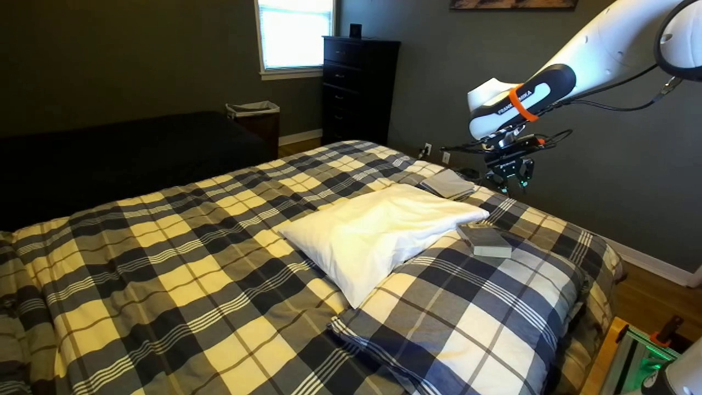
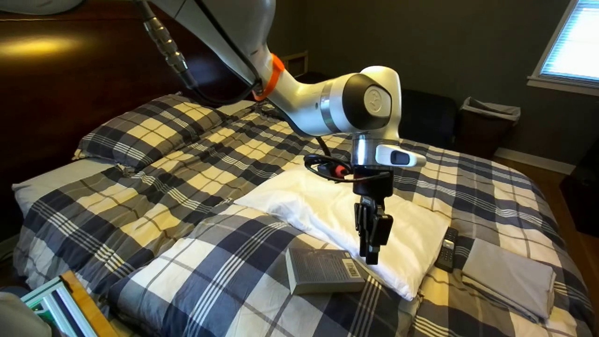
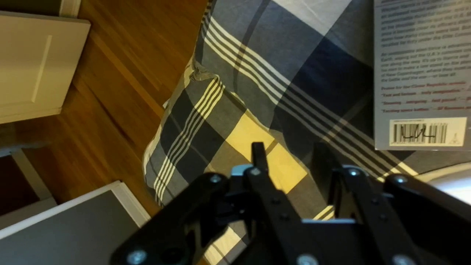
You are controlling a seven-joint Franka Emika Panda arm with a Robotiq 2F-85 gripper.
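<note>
Wrist view alone shows the book's (image 3: pixel 423 75) red lettering (image 3: pixel 415 98).

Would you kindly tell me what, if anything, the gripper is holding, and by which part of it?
Nothing is held: the gripper is open, and only plaid bedding shows between its fingers in the wrist view.

Here's the book (image 2: pixel 323 271), thick, grey, closed, lying face down on the plaid pillow (image 2: pixel 220 271); in an exterior view its barcode (image 2: pixel 350 267) sits at three o'clock, the white pillow (image 2: pixel 313 201) just beside the book at one.
</note>
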